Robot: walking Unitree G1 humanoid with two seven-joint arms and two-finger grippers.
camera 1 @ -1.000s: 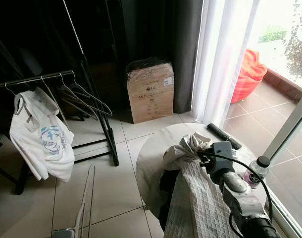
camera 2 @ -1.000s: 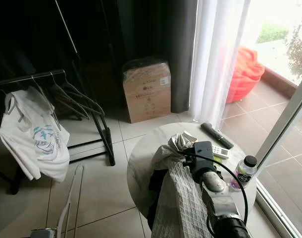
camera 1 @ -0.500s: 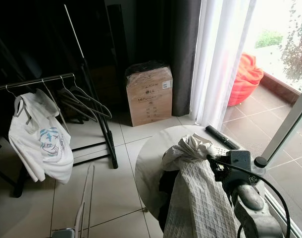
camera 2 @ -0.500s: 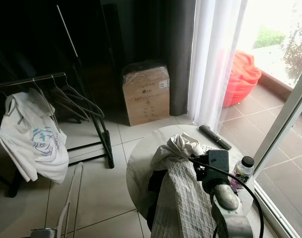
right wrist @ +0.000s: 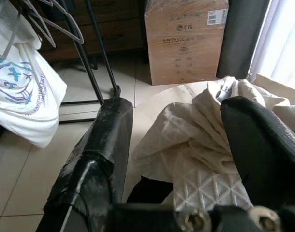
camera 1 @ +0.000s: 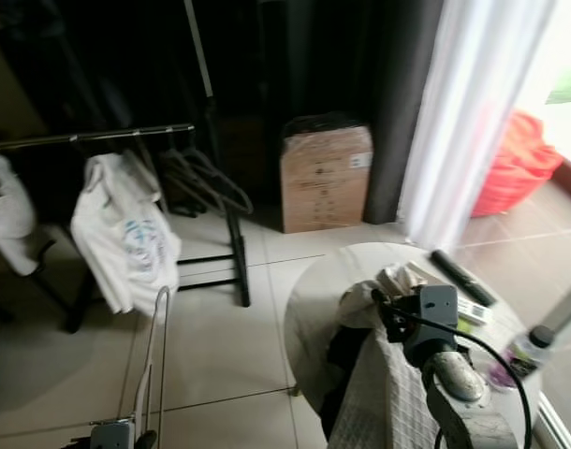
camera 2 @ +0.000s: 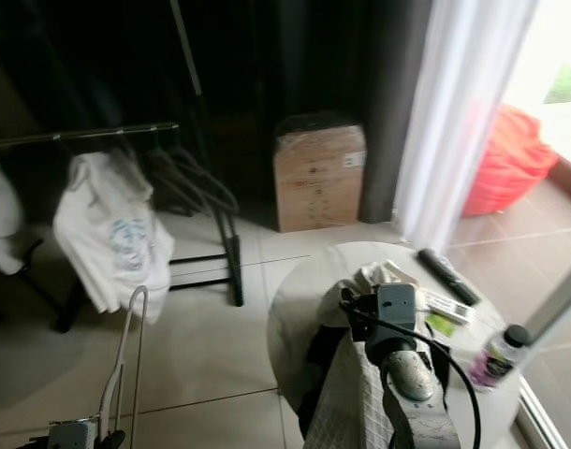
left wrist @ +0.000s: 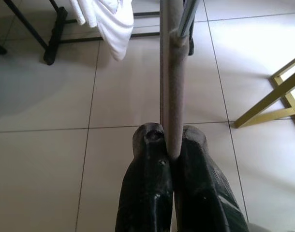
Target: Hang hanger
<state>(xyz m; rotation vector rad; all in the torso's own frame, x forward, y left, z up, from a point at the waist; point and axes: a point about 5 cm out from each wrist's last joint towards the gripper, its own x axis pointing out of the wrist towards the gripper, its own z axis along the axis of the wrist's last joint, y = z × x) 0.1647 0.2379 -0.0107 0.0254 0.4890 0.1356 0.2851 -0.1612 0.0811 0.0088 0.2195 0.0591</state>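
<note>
My left gripper (left wrist: pixel 171 140) is shut on the thin grey hanger (left wrist: pixel 170 72), whose loop rises at the lower left of the eye views (camera 1: pixel 154 365). Beyond it stands a black clothes rack (camera 1: pixel 89 137) with a white printed T-shirt (camera 1: pixel 126 234) and several bare hangers (camera 1: pixel 206 178) on its rail. My right gripper (right wrist: pixel 175 104) is open and hovers over a pile of white quilted cloth (right wrist: pixel 196 145) on the round table (camera 1: pixel 309 290). The right arm (camera 1: pixel 431 323) reaches in from the lower right.
A second white garment (camera 1: pixel 9 215) hangs at the rack's left end. A cardboard box (camera 1: pixel 325 178) stands against the dark curtain. A remote (camera 1: pixel 461 277) and a bottle (camera 1: pixel 527 351) lie on the table. Gold table legs (left wrist: pixel 268 101) stand near the hanger. A red beanbag (camera 1: pixel 519 164) is outside.
The camera has swung left, so rack, box and table sit further right in the picture and a second white garment has come into view. The hanger stays in my left gripper.
</note>
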